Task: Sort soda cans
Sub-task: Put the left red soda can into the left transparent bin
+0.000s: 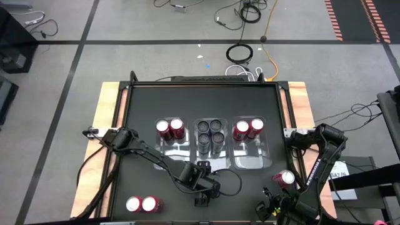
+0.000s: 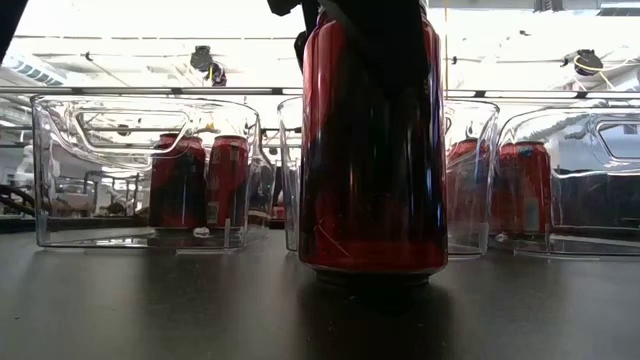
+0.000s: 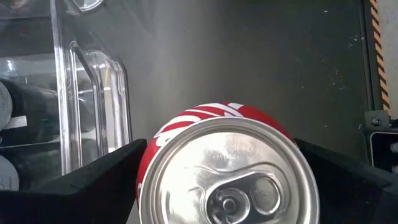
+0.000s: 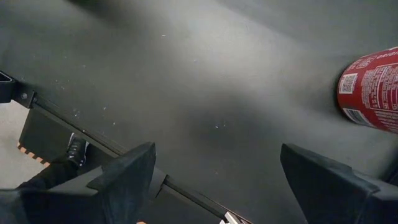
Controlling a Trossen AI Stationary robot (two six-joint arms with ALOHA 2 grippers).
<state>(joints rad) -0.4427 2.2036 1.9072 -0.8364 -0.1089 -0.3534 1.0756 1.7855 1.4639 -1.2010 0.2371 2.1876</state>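
Left gripper (image 3: 224, 180): a red can (image 3: 227, 168) stands between its spread fingers (image 3: 93, 180), near the counter's (image 1: 144, 106) front edge. Right gripper (image 4: 217, 180): fingers open and empty, at the front-right corner, another red can (image 4: 371, 90) near.

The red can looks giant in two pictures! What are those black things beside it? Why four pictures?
It's a robot with two arms. One camera looks down on the black table, one sits at table height, one rides on each wrist, so near things look giant. The black things are the open fingers of the left gripper, either side of a red can standing on the table. The right gripper is open and empty. Three clear bins hold sorted cans; three more red cans wait outside.
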